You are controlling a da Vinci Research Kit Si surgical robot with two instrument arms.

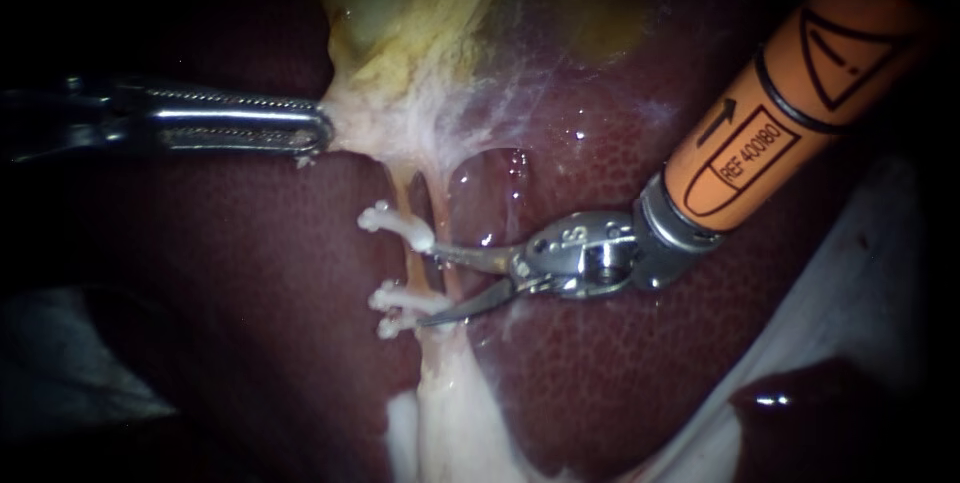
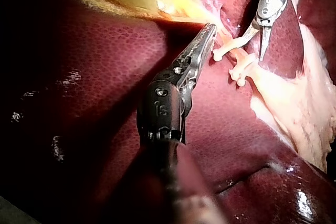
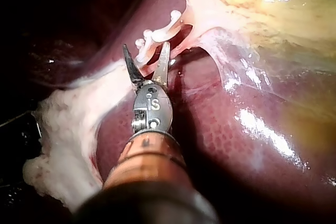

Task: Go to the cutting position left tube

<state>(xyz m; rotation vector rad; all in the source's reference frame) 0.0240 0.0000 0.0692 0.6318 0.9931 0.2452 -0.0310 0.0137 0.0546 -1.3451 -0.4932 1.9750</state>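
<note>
The left tube [image 1: 412,265] runs pale and yellowish down from the gallbladder [image 1: 400,33]. It carries one white clip [image 1: 395,226] above and two white clips [image 1: 405,301] below. My right instrument [image 1: 428,288], on an orange shaft, comes in from the right with its two curved blades open. Their tips reach the tube's stretch between the upper clip and the lower pair. In the right wrist view the open blades [image 3: 146,46] point at the clipped tube [image 3: 157,38]. My left instrument [image 1: 322,131] is shut on the pale tissue at the gallbladder's lower end, also in the left wrist view [image 2: 211,27].
Dark red liver [image 1: 620,363] lies all around and under the tubes. A second thin strand [image 1: 446,213] runs just right of the left tube. White fatty tissue [image 1: 450,413] hangs below the clips. More of this tissue shows at the right.
</note>
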